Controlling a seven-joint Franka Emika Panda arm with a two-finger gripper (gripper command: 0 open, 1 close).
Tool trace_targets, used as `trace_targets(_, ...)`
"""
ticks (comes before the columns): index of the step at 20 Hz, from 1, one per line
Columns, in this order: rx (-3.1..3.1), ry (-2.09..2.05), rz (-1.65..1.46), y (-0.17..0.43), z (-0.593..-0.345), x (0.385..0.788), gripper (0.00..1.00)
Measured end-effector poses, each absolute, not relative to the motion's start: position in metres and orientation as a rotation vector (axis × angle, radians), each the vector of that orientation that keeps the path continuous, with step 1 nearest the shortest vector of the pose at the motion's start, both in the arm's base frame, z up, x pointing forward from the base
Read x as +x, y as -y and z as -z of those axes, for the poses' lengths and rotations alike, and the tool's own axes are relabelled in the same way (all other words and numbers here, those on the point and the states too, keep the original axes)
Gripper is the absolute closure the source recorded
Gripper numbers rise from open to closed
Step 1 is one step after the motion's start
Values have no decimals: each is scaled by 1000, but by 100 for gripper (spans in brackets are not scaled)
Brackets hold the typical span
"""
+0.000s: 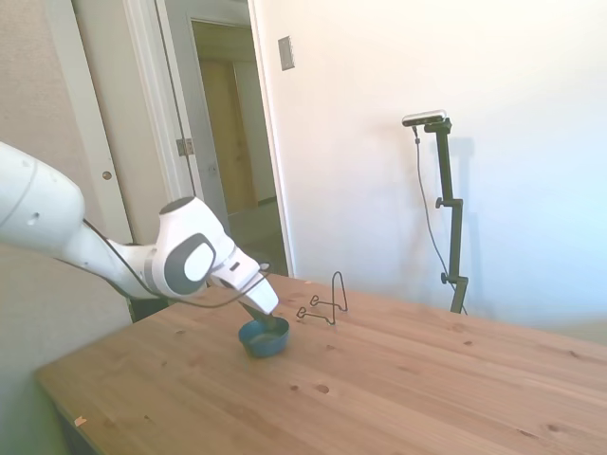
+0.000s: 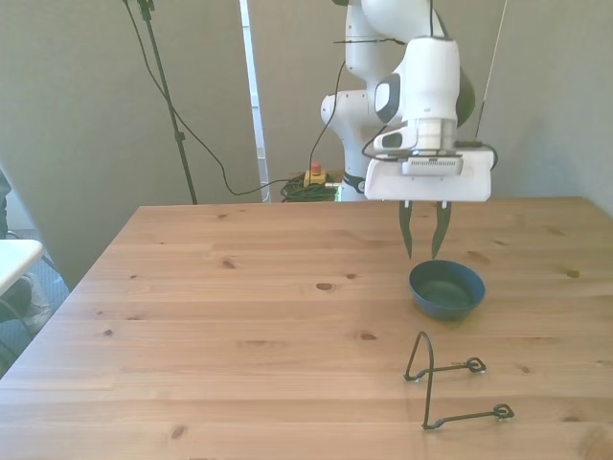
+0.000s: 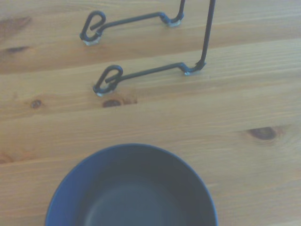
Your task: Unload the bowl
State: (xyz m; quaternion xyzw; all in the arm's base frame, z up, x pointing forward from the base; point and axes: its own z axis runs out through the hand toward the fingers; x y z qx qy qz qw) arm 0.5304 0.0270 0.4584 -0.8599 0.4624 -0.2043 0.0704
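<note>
Wooden table (image 2: pixel 239 316), mostly bare. Arm (image 1: pixel 114 251) reaches in low over it, wrist pitched down. Bowl (image 2: pixel 446 288) sits upright on the boards toward the front view's right, off the rack (image 2: pixel 450 383), which stands apart from it nearer the camera in that view; wrist view confirms a strip of bare wood between bowl (image 3: pixel 131 188) and rack (image 3: pixel 146 47). Bowl is round, so no long axis to line up with; any rim point serves. Gripper (image 2: pixel 422 251) hangs just above and behind the bowl's far rim, fingertips close over that edge, not clearly touching it. From the side view the gripper (image 1: pixel 268 320) tips down right at the bowl (image 1: pixel 265 336), nearly on it. Fingers stand a narrow gap apart, nothing held between them. Judgement: bowl already lies clear of the rack on the table, so the unloading looks done or nearly so; a lift away is the likely remaining move.
</note>
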Motion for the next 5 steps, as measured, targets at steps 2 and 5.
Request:
trace_targets(2,-2610,-1407,515,-21,-484,536,0)
trace_targets(5,-2664,-1454,354,2,-500,557,0)
